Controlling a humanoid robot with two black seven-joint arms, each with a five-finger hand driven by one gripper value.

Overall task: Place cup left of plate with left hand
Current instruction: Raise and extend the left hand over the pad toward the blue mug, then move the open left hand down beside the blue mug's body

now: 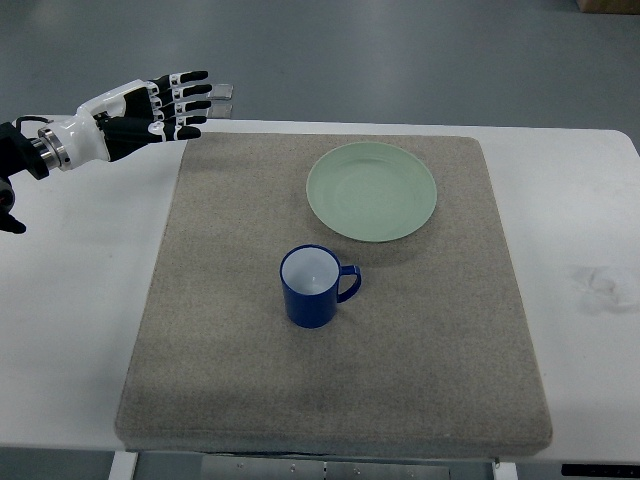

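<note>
A blue cup [313, 287] with a white inside stands upright on the grey mat [220, 330], its handle pointing right. A pale green plate [371, 191] lies on the mat behind and to the right of the cup. My left hand [178, 107] hovers over the mat's far left corner, well away from the cup, with its fingers stretched out straight and holding nothing. The right arm is out of the picture.
The mat covers most of a white table [590, 210]. Bare table strips run along its left and right sides. Grey floor [400, 50] lies beyond the far edge.
</note>
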